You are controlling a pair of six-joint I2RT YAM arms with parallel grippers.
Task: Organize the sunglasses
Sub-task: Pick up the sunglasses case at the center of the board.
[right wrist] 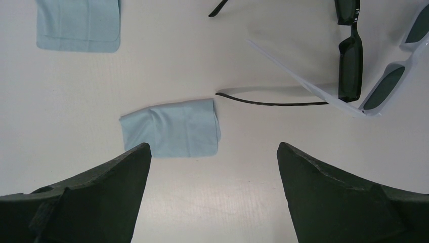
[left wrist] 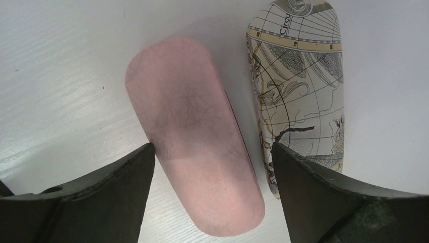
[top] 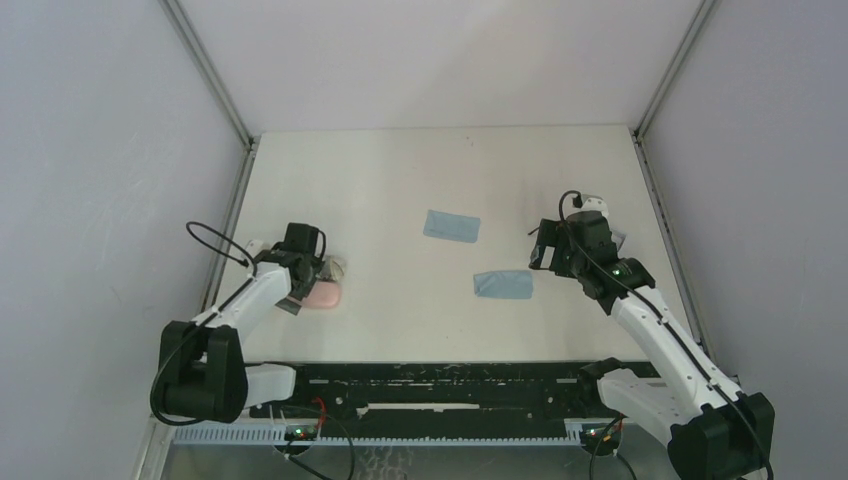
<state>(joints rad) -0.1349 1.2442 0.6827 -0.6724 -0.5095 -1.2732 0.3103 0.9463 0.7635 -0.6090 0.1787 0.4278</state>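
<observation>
left tool (left wrist: 212,147), jaws apart, straddles the pink case (left wrist: 192,126); it should close squarely, missing the map-print case (left wrist: 303,91) beside it. right tool (right wrist: 213,146) also apart; sunglasses (right wrist: 350,61) lie well right of the pink case.

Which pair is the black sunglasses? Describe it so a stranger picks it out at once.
Look at the right side of the table, just ahead of the open right gripper. Two pairs of sunglasses lie there against each other. Yours is the black sunglasses: thin black frame and slim dark arms, unlike the white-framed pair beside it.
</observation>
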